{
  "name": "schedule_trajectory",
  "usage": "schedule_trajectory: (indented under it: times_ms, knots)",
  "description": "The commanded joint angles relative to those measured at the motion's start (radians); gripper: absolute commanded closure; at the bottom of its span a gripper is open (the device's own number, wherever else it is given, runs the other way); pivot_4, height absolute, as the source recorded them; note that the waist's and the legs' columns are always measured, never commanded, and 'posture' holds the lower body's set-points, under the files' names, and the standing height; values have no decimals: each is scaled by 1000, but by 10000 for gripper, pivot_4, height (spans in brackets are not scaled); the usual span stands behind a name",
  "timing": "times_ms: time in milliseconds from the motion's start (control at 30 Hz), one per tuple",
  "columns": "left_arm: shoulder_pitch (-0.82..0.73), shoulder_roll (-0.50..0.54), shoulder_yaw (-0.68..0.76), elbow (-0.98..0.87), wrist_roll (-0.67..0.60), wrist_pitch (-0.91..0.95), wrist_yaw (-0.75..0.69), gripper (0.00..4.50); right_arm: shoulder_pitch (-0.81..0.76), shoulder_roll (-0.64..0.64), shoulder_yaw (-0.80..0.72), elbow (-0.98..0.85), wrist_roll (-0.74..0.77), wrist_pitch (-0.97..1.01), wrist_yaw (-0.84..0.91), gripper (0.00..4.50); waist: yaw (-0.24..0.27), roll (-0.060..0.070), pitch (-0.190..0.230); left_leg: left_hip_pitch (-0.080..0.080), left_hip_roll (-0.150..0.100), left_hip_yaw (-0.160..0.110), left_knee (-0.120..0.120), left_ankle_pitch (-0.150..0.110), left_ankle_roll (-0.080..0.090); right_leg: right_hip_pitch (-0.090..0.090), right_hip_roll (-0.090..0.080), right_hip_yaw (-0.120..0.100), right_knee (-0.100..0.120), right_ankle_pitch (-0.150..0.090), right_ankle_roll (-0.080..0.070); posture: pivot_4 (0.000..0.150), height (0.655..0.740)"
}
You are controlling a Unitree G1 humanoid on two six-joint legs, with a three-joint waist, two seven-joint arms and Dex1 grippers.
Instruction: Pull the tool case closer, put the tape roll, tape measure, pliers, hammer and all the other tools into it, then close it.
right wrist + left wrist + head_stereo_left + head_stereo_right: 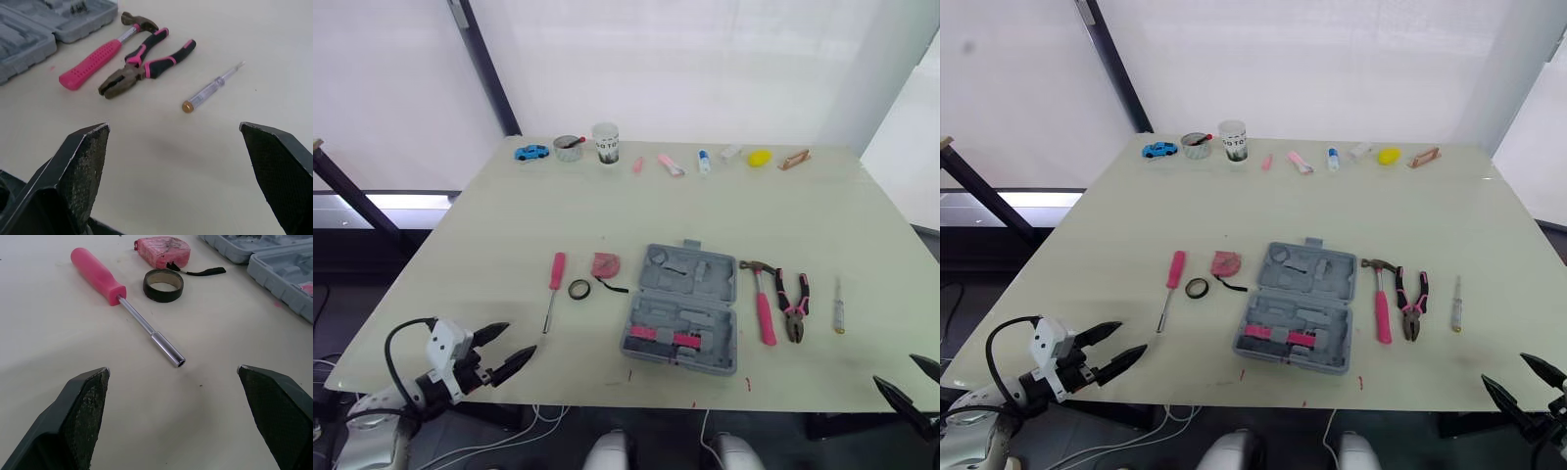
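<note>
Left gripper (514, 343) and right gripper (895, 369) gape wide, empty, at the table (509, 225) edge; tool case (683, 308) lies open mid-table. Wrist views add the screwdriver (128, 308) with hollow tip, the tester (211, 88) with clear barrel

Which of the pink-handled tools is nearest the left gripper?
The pink-handled screwdriver left of the tool case, beside the tape roll; the hammer and pliers lie on the case's right.

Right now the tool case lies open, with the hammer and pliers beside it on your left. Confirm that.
Not quite. The tool case does lie open, but the hammer and pliers lie beside it on my right, not my left. The left eye view shows this.
</note>
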Motion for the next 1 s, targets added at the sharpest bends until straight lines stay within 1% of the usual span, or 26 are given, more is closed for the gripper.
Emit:
schedule_trajectory:
  times_ms: [33, 200, 300, 433, 733, 800, 867, 1000]
  knots:
    - [-32, 33, 23, -37, -41, 53, -19, 353, 9, -14, -4, -100, 6, 53, -51, 0, 0, 0, 0, 0, 0, 0, 0, 0, 0, 0, 0, 0, 0, 0, 0, 1500, 7400]
    - [-111, 59, 19, -79, -99, 158, -48, 353, -6, -37, 14, -240, 15, 176, -124, 0, 1, 0, 0, 0, 0, 0, 1, 0, 0, 0, 0, 0, 0, 0, 0, 1500, 7400]
    - [-166, 71, -11, -85, -79, 173, -56, 353, -15, -55, 39, -321, 11, 259, -162, 0, 1, 0, 0, -1, -1, 0, 1, 0, 0, 0, 0, 0, 0, 0, 0, 1500, 7400]
    - [-243, 78, -63, -70, -45, 186, -68, 353, -37, -69, 52, -368, 15, 318, -186, 0, 1, 0, 0, -1, -3, 0, 1, 0, 0, 0, 1, 0, 0, 0, 0, 1500, 7400]
    - [-468, 70, -230, 35, 63, 171, -148, 353, -128, -106, 148, -418, -10, 425, -203, 0, 1, -1, 0, -2, -3, 1, 2, 0, 0, 0, 4, 0, 1, 0, 0, 1500, 7400]
    - [-522, 62, -266, 74, 89, 157, -171, 353, -162, -123, 187, -416, -43, 447, -218, 0, 0, -1, 0, -2, -4, 1, 2, 0, 0, 0, 4, 0, 1, 0, 0, 1500, 7400]
    - [-565, 54, -290, 110, 107, 145, -192, 353, -197, -136, 223, -410, -64, 460, -221, 0, -2, -1, 0, -3, -4, 2, 2, 0, 0, 0, 4, 0, 1, 2, 4, 1500, 7400]
    - [-643, 36, -338, 185, 151, 102, -225, 353, -288, -146, 296, -393, -96, 481, -228, 0, -4, -2, 1, -3, -3, 2, 3, 0, 0, 0, 6, 0, 1, 2, 4, 1500, 7400]
